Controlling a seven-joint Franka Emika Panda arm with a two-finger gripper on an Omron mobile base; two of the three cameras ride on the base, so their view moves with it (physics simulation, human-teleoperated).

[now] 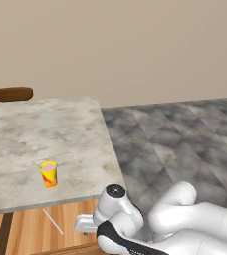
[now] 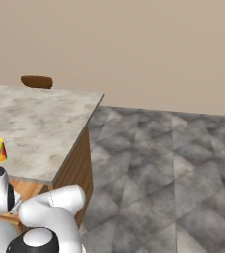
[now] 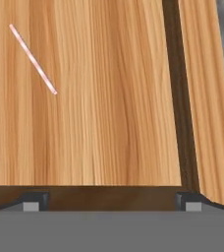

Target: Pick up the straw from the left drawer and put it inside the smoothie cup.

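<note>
Hovering over the open drawer, straw off to one side

Hanging above the left drawer (image 3: 109,98), the hand (image 3: 111,202) looks down onto bare wood, its two dark fingertips (image 3: 34,201) standing wide apart at the bottom of the hand view, spread and holding nothing; the drawer is pulled out from under the counter (image 1: 46,129), which is presumably why the arm is folded low beside it rather than reaching over the top; the straw (image 3: 33,59) lies flat and loose on the drawer floor, slanted, well apart from the fingertips and off toward the upper left of the hand view, so the hand is not yet over it; in the left base view the straw (image 1: 52,221) sits just left of the wrist, beneath the counter's front edge; the smoothie cup (image 1: 48,174) stands upright on the counter near that edge, almost directly above the straw, a short lift away by my judgement; a brown chair back stands beyond the far edge, clear of all this; the dark side rail (image 3: 180,98) runs along the drawer's right.
</note>
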